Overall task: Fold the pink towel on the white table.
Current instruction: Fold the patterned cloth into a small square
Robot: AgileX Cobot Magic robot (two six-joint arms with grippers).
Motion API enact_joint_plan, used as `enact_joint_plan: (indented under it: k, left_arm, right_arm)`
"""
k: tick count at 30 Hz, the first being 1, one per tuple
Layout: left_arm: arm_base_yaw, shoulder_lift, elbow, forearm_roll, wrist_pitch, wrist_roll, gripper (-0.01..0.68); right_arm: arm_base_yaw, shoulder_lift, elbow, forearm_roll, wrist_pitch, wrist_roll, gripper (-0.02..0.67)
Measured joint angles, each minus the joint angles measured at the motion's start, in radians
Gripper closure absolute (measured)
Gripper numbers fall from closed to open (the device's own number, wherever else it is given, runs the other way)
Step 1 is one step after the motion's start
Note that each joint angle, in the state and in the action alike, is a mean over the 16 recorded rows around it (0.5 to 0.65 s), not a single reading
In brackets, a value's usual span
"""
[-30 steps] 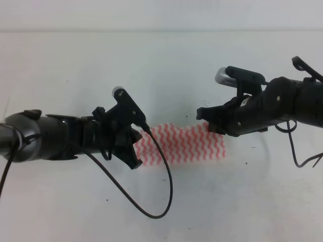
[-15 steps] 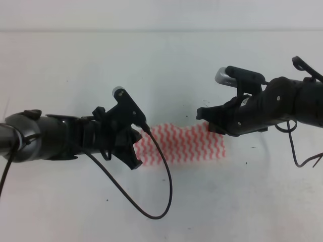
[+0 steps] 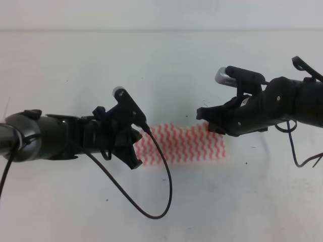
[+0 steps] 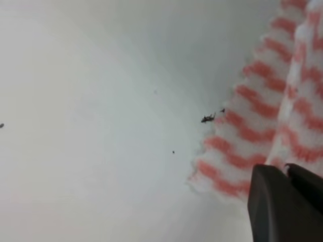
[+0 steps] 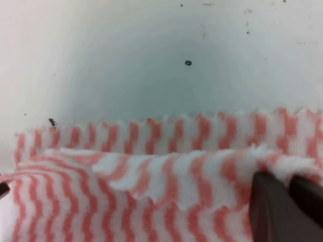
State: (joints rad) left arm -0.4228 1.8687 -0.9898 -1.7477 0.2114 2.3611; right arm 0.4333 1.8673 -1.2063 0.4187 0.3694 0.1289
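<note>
Folding is judged to be under way: the thin pink-and-white zigzag-striped towel is spread on the speckled white table between both arms. The black left gripper is seen closed at the towel's left end, the black right gripper pinched on a raised edge. Next, that lifted edge would need carrying across and laying flat. The doubled layer is shown by both wrist views; overhead, both jaws are hidden.
</note>
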Motion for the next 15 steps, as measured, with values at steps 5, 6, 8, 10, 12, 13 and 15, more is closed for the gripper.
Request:
enact_joint_plan:
  k: [5, 6, 8, 10, 12, 13, 15]
  left_arm:
    - [0.0, 0.001, -0.01, 0.0, -0.004, 0.002, 0.674]
    - [0.0, 0.001, -0.012, 0.0, -0.005, 0.003, 0.674]
    - [0.0, 0.0, -0.016, -0.001, -0.006, 0.007, 0.674]
    - [0.0, 0.0, -0.019, -0.001, -0.009, 0.011, 0.674]
    - [0.0, 0.002, -0.021, -0.001, -0.012, 0.015, 0.674]
    - [0.0, 0.003, -0.022, -0.001, -0.013, 0.017, 0.674]
    - [0.0, 0.007, -0.024, 0.0, -0.016, 0.02, 0.674]
  right_arm:
    - [0.0, 0.0, 0.0, 0.0, -0.002, 0.0, 0.664]
    - [0.0, 0.001, 0.0, 0.0, -0.002, 0.0, 0.664]
    - [0.0, 0.001, 0.0, 0.0, -0.003, 0.0, 0.664]
    - [0.0, 0.001, 0.0, 0.0, -0.004, 0.0, 0.664]
    - [0.0, 0.001, 0.0, 0.0, -0.006, 0.0, 0.664]
    - [0.0, 0.001, 0.0, 0.0, -0.006, 0.0, 0.664]
    - [0.0, 0.001, 0.0, 0.0, -0.007, 0.0, 0.664]
